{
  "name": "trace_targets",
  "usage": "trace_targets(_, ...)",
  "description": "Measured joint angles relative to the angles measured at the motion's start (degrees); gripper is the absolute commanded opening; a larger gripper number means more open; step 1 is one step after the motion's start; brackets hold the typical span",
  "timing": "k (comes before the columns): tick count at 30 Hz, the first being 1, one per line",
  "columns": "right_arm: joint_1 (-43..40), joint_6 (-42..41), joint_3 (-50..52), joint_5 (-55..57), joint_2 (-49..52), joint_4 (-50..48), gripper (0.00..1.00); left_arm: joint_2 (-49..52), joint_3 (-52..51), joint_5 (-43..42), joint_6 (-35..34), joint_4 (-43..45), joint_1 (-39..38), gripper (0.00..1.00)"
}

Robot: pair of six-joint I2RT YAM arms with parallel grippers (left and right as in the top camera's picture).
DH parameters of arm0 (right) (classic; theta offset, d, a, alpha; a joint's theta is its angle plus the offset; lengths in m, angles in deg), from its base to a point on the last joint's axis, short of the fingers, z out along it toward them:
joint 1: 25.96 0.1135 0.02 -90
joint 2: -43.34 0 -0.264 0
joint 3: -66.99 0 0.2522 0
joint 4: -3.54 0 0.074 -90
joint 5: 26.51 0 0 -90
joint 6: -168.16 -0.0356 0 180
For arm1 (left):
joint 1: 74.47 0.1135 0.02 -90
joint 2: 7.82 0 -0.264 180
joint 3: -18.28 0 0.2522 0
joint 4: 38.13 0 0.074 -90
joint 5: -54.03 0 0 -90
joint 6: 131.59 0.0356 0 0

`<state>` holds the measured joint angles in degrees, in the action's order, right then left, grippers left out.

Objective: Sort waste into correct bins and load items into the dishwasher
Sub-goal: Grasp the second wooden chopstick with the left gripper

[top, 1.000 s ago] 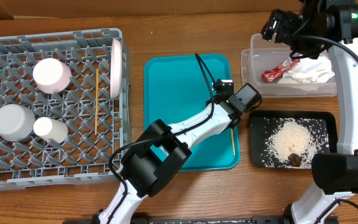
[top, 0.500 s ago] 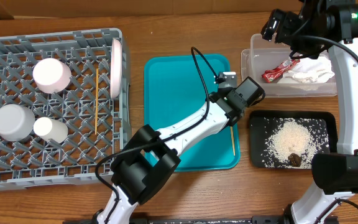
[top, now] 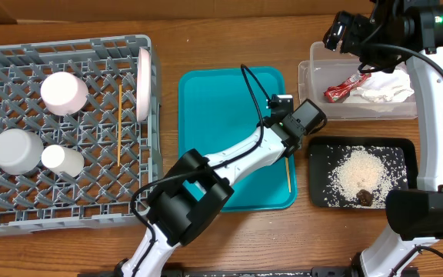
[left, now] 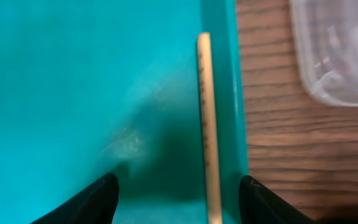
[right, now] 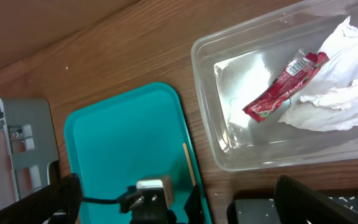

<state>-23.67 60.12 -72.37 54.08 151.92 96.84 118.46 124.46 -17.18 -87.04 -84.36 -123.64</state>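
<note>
A thin wooden chopstick lies along the right rim of the teal tray; it also shows in the overhead view and the right wrist view. My left gripper is open, low over the tray, its fingers either side of the chopstick. My right gripper is open and empty, high above the clear tub. The tub holds the red wrapper and white napkin. The black tray holds rice and a brown lump. The grey rack holds another chopstick.
In the rack a white plate stands on edge at the right wall, with a pale bowl, a white cup and a small white bowl. Bare wood lies between the teal tray and the tub.
My left gripper swung slightly up and right, then settled back over the tray's right edge. The right arm and everything else stayed still.
</note>
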Motion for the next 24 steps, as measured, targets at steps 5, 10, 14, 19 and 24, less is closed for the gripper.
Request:
trace_targets(5,0.0,0.0,0.0,0.0,0.0,0.0,1.00,0.6,0.0,0.0,0.0,0.0,0.0,0.63)
trace_targets(10,0.0,0.0,0.0,0.0,0.0,0.0,1.00,1.6,0.0,0.7,0.0,0.2,0.0,0.63)
trace_targets(14,0.0,0.0,0.0,0.0,0.0,0.0,1.00,1.9,0.1,1.1,0.2,0.9,0.0,0.49)
trace_targets(19,0.0,0.0,0.0,0.0,0.0,0.0,1.00,3.3,1.6,0.3,0.6,2.5,0.0,0.12)
trace_targets(24,0.0,0.0,0.0,0.0,0.0,0.0,1.00,3.4,1.8,-2.3,0.5,3.3,0.0,0.04)
